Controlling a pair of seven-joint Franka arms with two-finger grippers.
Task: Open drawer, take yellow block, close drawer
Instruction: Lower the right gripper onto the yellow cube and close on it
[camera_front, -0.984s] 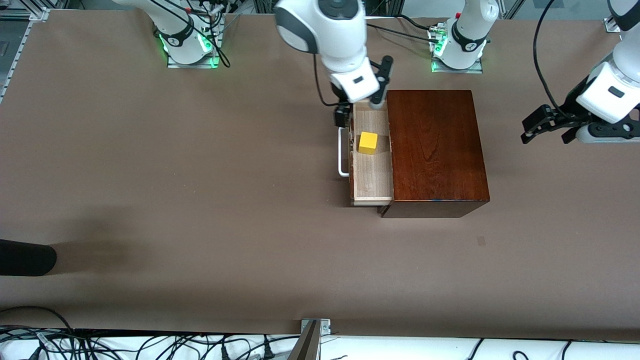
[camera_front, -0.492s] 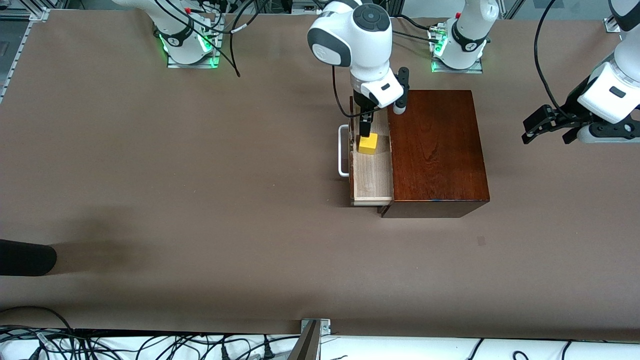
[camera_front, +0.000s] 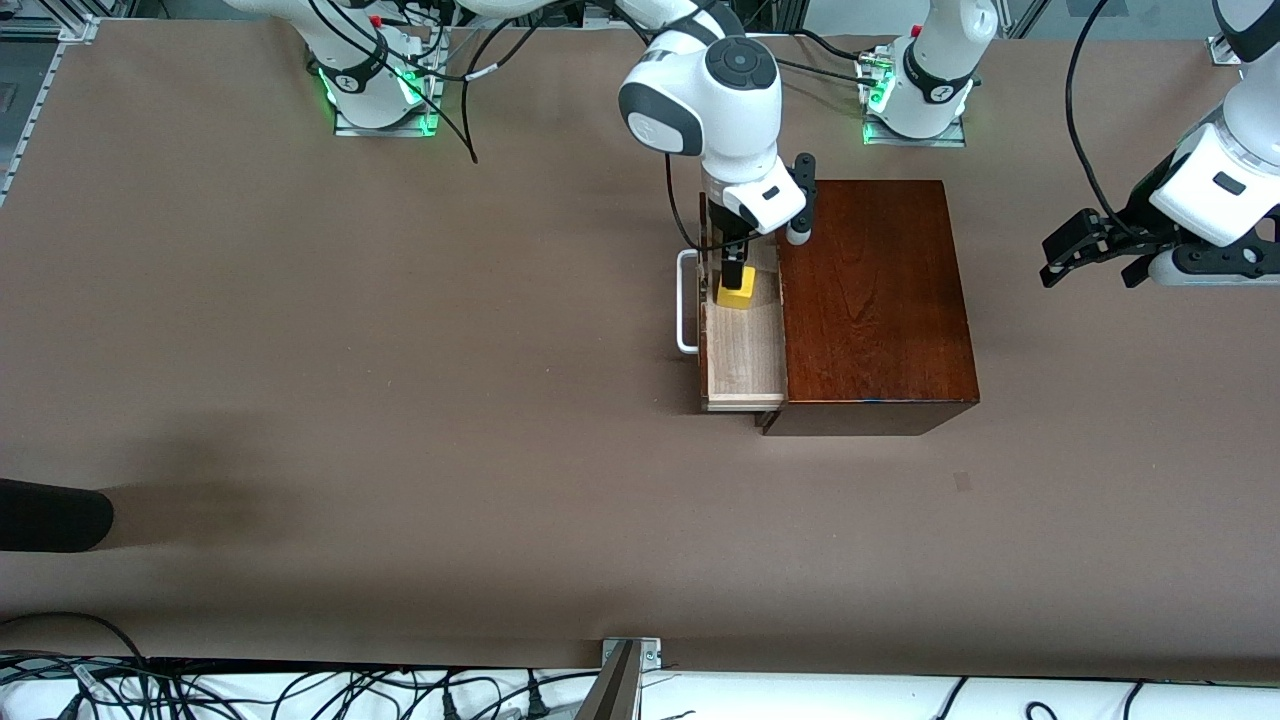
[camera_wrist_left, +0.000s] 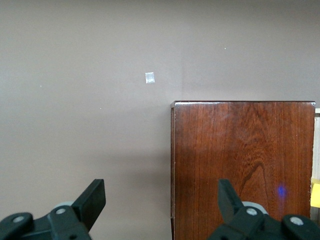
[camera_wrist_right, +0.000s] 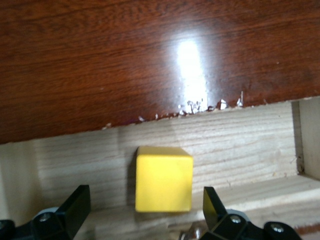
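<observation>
Currently the drawer (camera_front: 742, 345) is pulled partway out of the box (camera_front: 872, 300), just right of centre in the front view, white handle (camera_front: 686, 302) facing the right arm's end of the counter (camera_front: 400, 400). The block (camera_front: 737, 290) sits in the drawer tray, in the part farther from the front camera. Right end effector (camera_front: 733, 275) is still above the block, coming down toward it, fingers spread; in the right wrist view the block (camera_wrist_right: 164, 178) is between the two fingers (camera_wrist_right: 74, 205), a gap showing on each side, no contact visible, block resting on the pale wood floor of the tray. The glossy dark box top (camera_wrist_right: 150, 60) fills the upper half of that view. Left end effector (camera_front: 1090, 255) hangs at the right edge of the front view, over bare counter toward the left arm's end, well apart from the box; that arm waits. Its fingers (camera_wrist_left: 92, 200) are spread with nothing between them, and the left wrist view looks along the counter at the box (camera_wrist_left: 242, 165). A small pale patch (camera_wrist_left: 149, 77) shows on the counter above the box in that view. A dark object (camera_front: 50, 515) pokes in at the left edge of the front view, lower half.
</observation>
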